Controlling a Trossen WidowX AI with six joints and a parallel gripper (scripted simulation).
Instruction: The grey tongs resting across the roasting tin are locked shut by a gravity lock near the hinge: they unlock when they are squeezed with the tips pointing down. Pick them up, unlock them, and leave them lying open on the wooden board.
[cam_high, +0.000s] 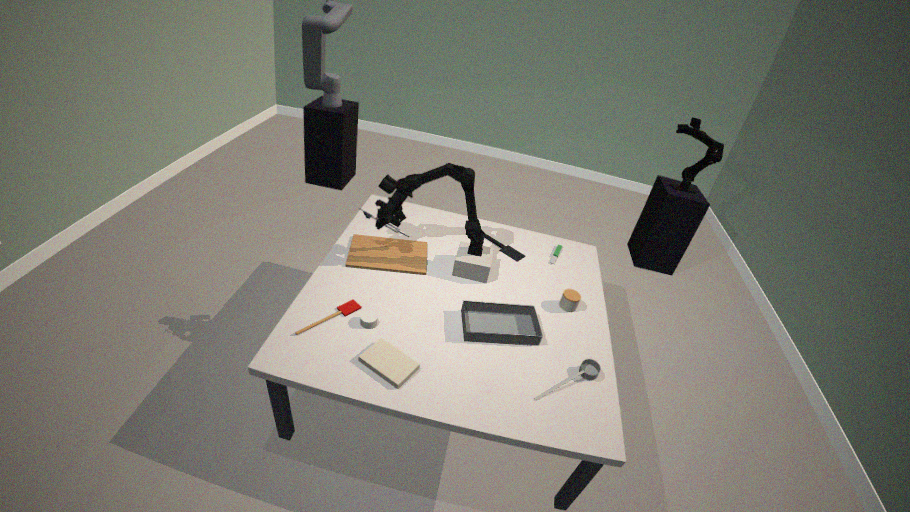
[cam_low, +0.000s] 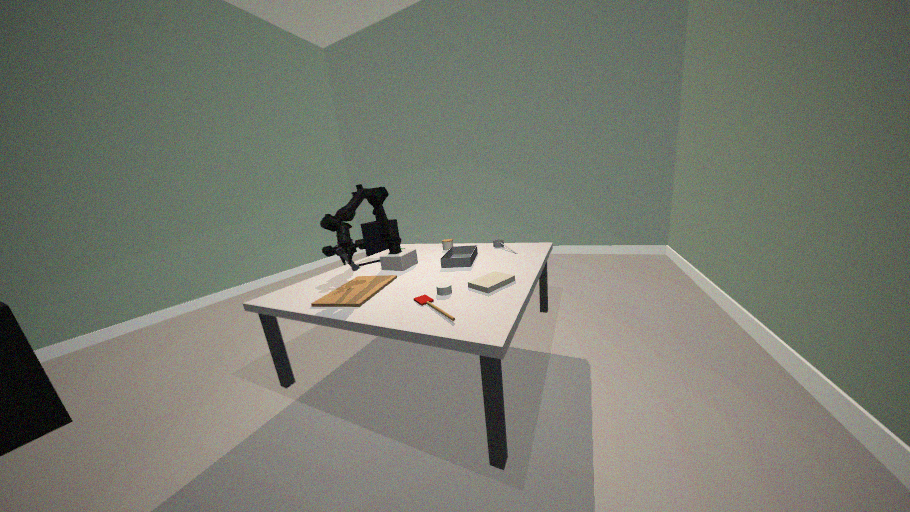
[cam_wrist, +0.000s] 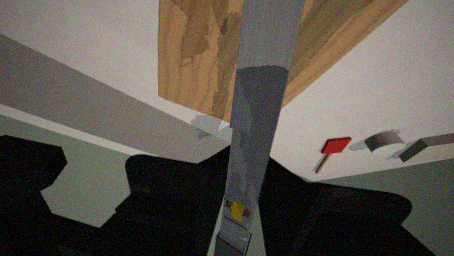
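My gripper (cam_high: 381, 223) (cam_low: 355, 266) (cam_wrist: 243, 151) is shut on the grey tongs, above the table just behind the wooden board in the top view. The tongs (cam_high: 400, 232) (cam_low: 369, 262) (cam_wrist: 262, 95) stick out on both sides of the fingers in the top view, slanting down to the right in that view. In the wrist view their arm looks like one long grey bar, with a small yellow part near the fingers. I cannot tell whether they are locked. The wooden board (cam_high: 381, 256) (cam_low: 372, 289) (cam_wrist: 175, 75) lies flat with nothing on it. The roasting tin (cam_high: 502, 339) (cam_low: 453, 261) stands empty.
The arm's grey base block (cam_high: 470, 269) (cam_low: 399, 260) stands beside the board. A red spatula (cam_high: 348, 308) (cam_low: 423, 299) (cam_wrist: 336, 145), a white round pot (cam_high: 369, 322) and a beige block (cam_high: 389, 362) lie nearer the front. A lidded jar (cam_high: 570, 301) and a ladle (cam_high: 589, 369) are at the right.
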